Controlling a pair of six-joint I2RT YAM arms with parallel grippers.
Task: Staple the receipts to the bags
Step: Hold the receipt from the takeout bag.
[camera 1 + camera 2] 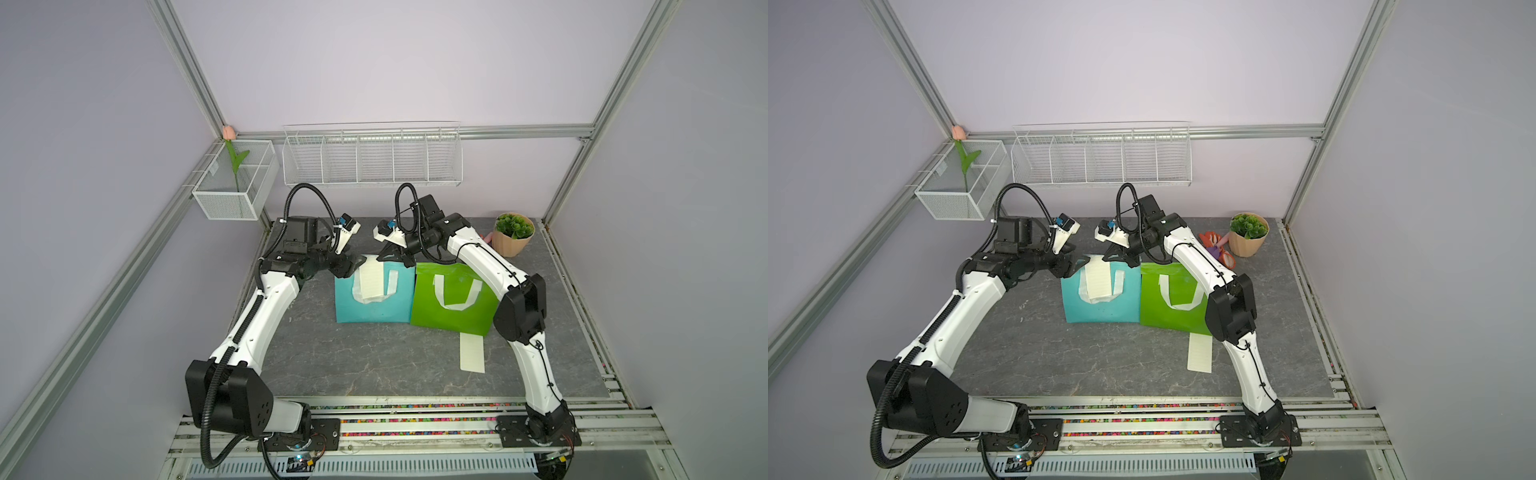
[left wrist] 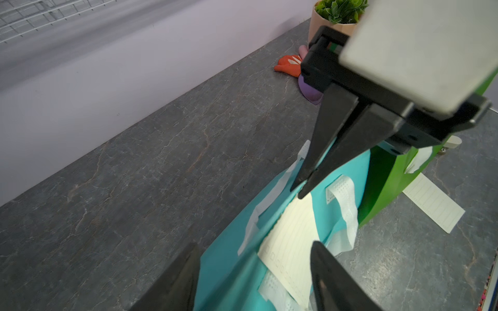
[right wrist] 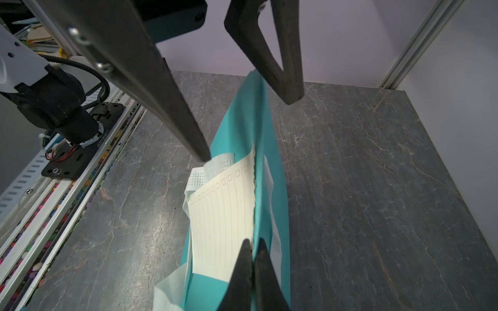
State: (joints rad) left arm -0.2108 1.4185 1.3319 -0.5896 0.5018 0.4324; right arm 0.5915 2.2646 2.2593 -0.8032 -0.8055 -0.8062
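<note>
Pinching receipt (image 3: 223, 223) onto teal bag (image 3: 242, 129) — right end effector (image 3: 252, 243).

right gripper (image 2: 301, 189): clamped on receipt (image 2: 293, 237), teal bag (image 2: 223, 258) top edge | left gripper (image 2: 254, 243): jaws apart astride bag | second receipt (image 2: 433, 202): beside green bag (image 2: 382, 188)

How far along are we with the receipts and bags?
Done: first receipt sits against the teal bag, no staple visible. In hand: right end effector shut, pinching that receipt to the bag's top edge; left end effector open astride the same edge. Remaining: stapling it, then the second receipt, lying on the table before the green bag.
</note>
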